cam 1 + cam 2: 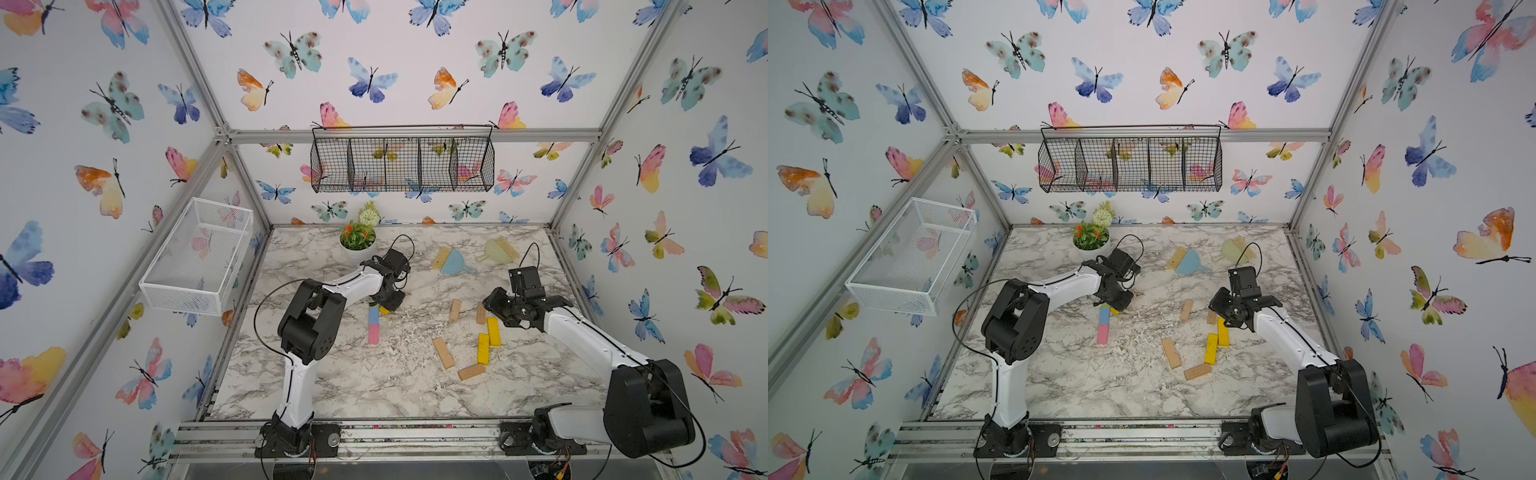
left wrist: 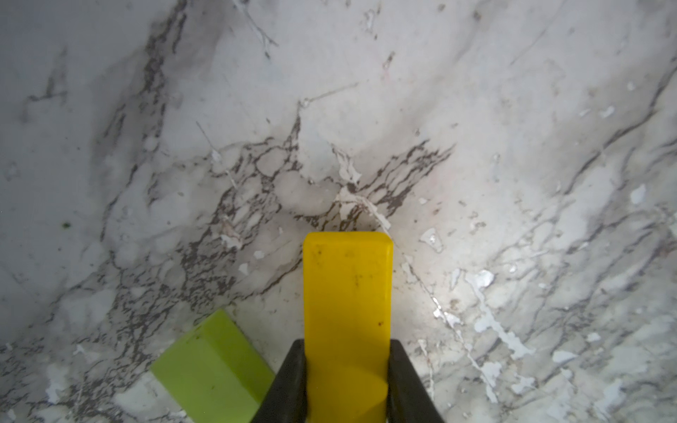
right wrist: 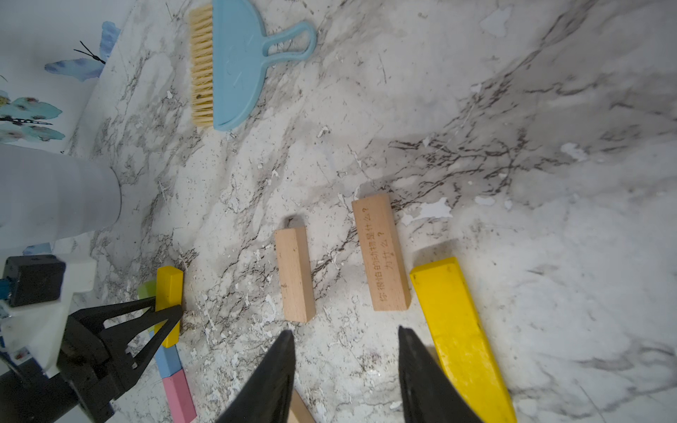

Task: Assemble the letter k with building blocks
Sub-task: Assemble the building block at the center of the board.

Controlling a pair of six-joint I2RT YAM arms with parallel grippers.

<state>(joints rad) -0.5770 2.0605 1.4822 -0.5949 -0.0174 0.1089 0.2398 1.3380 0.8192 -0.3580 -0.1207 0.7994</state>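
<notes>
Yellow block (image 2: 348, 293) gripped in left claw (image 2: 347, 344) beside lime block (image 2: 212, 362); tan blocks (image 1: 444, 352) lie scattered.

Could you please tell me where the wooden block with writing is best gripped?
Grip the wooden block across its narrow width, mid-length, from straight above. It lies flat with both long sides probably free there, while a yellow block crowds one end.

Both top views look steeply down from six o'clock over the whole tabletop (image 1: 374, 395). Wrist cameras hang close above it, behind the left claw (image 2: 347, 342) and right claw (image 3: 345, 329).
</notes>
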